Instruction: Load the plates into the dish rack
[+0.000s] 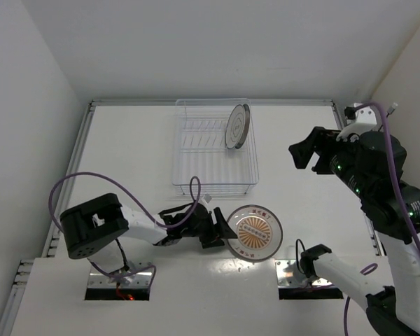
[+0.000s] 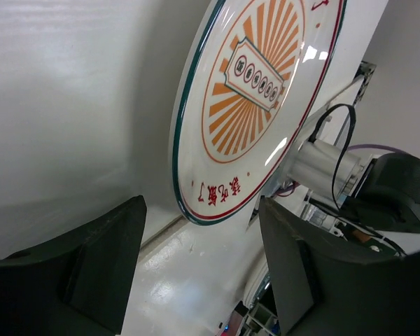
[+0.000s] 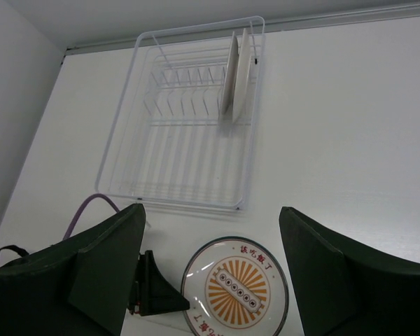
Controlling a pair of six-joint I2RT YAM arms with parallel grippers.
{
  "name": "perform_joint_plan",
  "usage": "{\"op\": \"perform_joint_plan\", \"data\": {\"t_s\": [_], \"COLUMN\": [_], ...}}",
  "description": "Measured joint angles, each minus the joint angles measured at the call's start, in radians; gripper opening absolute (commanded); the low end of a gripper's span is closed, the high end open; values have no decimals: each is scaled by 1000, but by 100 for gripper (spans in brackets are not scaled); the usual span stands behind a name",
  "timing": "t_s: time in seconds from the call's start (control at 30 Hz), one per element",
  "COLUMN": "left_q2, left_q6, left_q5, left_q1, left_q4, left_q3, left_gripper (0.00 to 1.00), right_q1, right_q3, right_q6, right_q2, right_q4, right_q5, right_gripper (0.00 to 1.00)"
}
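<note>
Plates like this look hard, slick and easy to chip, so I'd pinch the sunburst plate point(image 1: 255, 233) by its thin rim. It lies flat on the tabletop point(image 1: 126, 154) just before the dish rack point(image 1: 213, 183), with my left tool point(image 1: 221, 236) open at its edge. My right tool point(image 1: 302, 152) hangs open and empty. Two white plates stand in the rack's far corner, and a purple cable point(image 1: 194, 183) loops near its front rim, so it might snag.

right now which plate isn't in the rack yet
The orange sunburst plate, lying on the table by the left gripper; the other two plates stand on edge inside the dish rack.
</note>
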Motion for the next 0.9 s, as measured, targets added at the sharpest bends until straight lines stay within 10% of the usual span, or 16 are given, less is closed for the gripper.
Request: {"op": "perform_joint_plan", "data": {"t_s": [0.37, 0.73, 0.9], "left_q2": [50, 185, 213], "left_q6": [-83, -143, -139], "left_q5": [-40, -66, -45], "left_q1": [-47, -68, -68], "left_q4": [30, 100, 116], "left_q3": [1, 60, 108], "left_gripper": [52, 5, 0], "right_q1": [0, 0, 0], "right_q3": [18, 64, 64], "right_q6": [0, 0, 0], "right_q2": [-84, -86, -90], "right_q4": [-81, -124, -135], "right_q5": [23, 77, 88], "right_gripper": [74, 74, 74]}}
